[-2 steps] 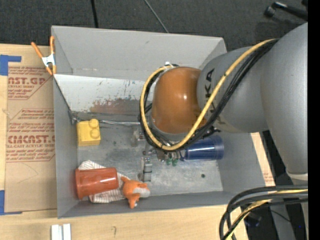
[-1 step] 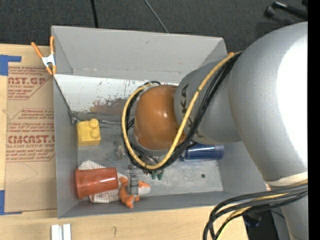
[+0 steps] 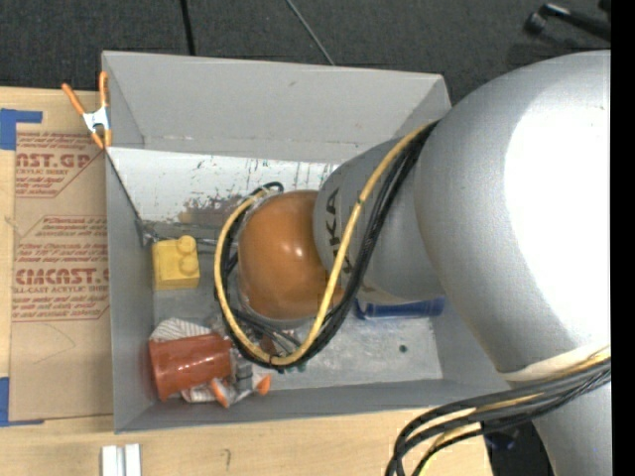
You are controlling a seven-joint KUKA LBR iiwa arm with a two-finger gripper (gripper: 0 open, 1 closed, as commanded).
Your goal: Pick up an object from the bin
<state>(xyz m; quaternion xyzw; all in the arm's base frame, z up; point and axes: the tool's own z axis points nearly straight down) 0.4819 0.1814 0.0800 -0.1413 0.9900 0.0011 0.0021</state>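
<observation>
Because the arm's orange dome cover (image 3: 283, 256) hangs inside the grey metal bin (image 3: 278, 107) just beside the yellow plastic block (image 3: 176, 262), the gripper's state cannot be told.

One camera looks at the bin (image 3: 268, 107). It sits above and looks down, tipped a little to one side. So the inside of the far wall shows wide along the top, and the inside of the left wall leans out too. The near wall shows just its rim. The camera is close enough that the bin fills most of the view. The big grey arm (image 3: 516, 216) reaches in from the right, very near the camera, and hides the bin's right side.
</observation>
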